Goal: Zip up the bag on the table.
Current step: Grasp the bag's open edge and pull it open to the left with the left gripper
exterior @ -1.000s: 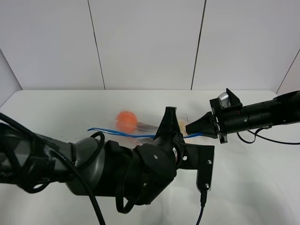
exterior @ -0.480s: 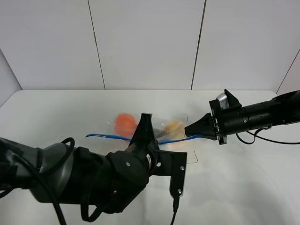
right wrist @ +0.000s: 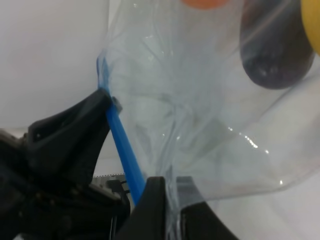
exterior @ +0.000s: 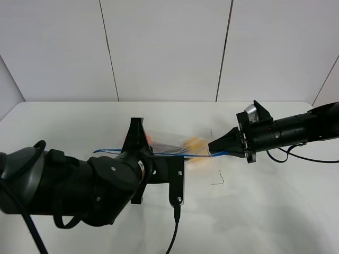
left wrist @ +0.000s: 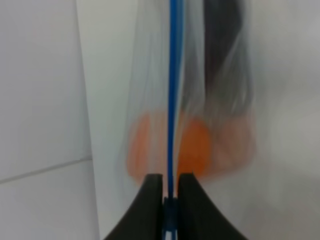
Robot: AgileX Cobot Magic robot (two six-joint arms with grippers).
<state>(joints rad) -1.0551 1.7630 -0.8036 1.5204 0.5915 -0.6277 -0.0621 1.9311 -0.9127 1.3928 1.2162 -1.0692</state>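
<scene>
This looks like a robotics lab test cell. A plain white table (exterior: 275, 211) fills the lower frame, white wall panels (exterior: 164, 47) with dark vertical seams span the top, and black cabled robot arms (exterior: 69, 185) enter from both sides.

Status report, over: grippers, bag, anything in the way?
Left gripper shut on zip strip. Right gripper shut on bag corner. Bag stretched between them. No obstacle seen.
</scene>
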